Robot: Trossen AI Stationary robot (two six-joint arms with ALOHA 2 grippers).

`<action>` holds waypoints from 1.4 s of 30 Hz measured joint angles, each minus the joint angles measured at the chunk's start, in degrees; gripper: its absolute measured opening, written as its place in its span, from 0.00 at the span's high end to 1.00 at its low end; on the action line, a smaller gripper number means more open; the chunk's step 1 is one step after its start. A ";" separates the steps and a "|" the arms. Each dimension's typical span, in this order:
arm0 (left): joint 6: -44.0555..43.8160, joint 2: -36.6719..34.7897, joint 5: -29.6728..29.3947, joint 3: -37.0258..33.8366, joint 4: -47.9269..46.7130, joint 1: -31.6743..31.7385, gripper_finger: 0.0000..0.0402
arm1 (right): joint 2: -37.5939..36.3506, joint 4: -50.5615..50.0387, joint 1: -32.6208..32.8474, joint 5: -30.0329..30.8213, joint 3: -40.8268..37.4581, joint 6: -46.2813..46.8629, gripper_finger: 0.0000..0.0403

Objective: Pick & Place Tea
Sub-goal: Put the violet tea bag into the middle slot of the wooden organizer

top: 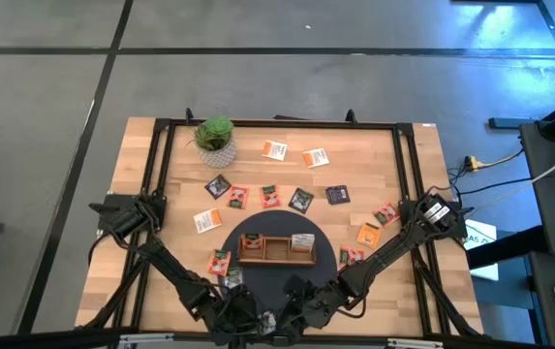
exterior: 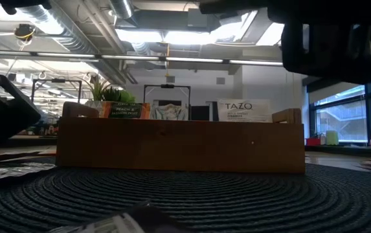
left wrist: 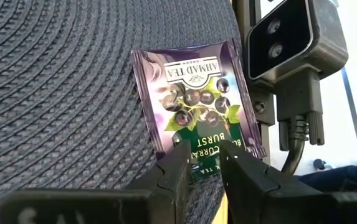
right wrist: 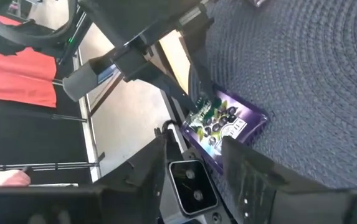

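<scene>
1. At the bottom centre of the high view, both dark arms fold down from their bases at the table's side edges and meet low over the near rim of the round dark woven mat (top: 327, 254).
2. Left gripper (left wrist: 204, 163): its two fingers are part open at the edge of a purple tea packet (left wrist: 194, 102), which lies flat on the mat in the centre of the left wrist view.
3. Right gripper (right wrist: 194, 152): it hangs just beside the left one with its fingers spread apart and nothing between them; the same purple packet shows at centre frame beyond them.
4. Wooden tray (top: 277, 250) sits mid-mat, with one packet standing in its right compartment.
5. Other tea packets (top: 274, 149) lie scattered across the table's upper half, near the potted plant (top: 215, 136).
</scene>
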 joint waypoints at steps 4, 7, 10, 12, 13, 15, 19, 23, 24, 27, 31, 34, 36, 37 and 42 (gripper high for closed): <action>-1.12 0.02 -0.80 -0.03 -0.03 0.14 0.79 | 0.00 -0.50 0.00 -0.57 0.00 0.49 0.49; -2.40 0.04 -1.25 -0.07 -0.03 0.31 0.79 | 0.00 0.02 -0.02 -0.58 0.00 -0.10 0.40; -3.80 0.10 -2.50 -0.10 -0.07 0.33 0.79 | 0.00 0.99 -0.02 -0.59 0.00 -0.08 0.35; -4.71 0.11 -3.25 -0.13 -0.19 0.35 0.79 | 0.00 0.75 -0.04 -0.91 0.00 0.77 0.33; -5.13 0.11 -3.51 -0.13 -0.23 0.39 0.79 | 0.00 -0.02 -0.19 -1.09 0.00 2.76 0.33; -6.15 0.14 -4.14 -0.14 -0.27 0.47 0.79 | 0.00 -2.41 -0.53 -2.27 -0.02 6.79 0.33; -7.37 0.17 -4.83 -0.17 -0.31 0.66 0.79 | 0.00 -6.18 -1.15 -3.60 -0.02 8.87 0.36; -7.52 0.20 -5.39 -0.17 -0.29 0.66 0.79 | -0.02 -6.19 -1.71 -4.14 -0.02 8.68 0.38; -7.55 0.22 -5.71 -0.20 -0.30 0.66 0.79 | -0.02 -6.20 -1.87 -4.42 -0.02 8.68 0.39; -7.96 0.22 -6.15 -0.21 -0.34 0.68 0.79 | 1.18 -4.64 -2.16 -5.99 -0.02 8.82 0.40; -8.01 0.22 -6.17 -0.23 -0.28 0.68 0.79 | 4.67 -0.18 -2.27 -8.96 -0.09 8.88 0.40; -8.11 0.22 -6.17 -0.24 -0.19 0.68 0.79 | 6.23 2.09 -2.27 -9.69 -0.09 9.26 0.40; -8.11 0.22 -6.13 -0.24 -0.06 0.69 0.79 | 6.97 2.08 -2.27 -10.05 -0.07 10.30 0.40; -8.09 0.22 -6.15 -0.23 -0.02 0.68 0.79 | 7.30 1.93 -2.28 -10.11 -0.07 10.45 0.40; -8.09 0.22 -6.15 -0.24 0.04 0.68 0.79 | 7.76 2.47 -2.31 -10.00 0.00 10.33 0.40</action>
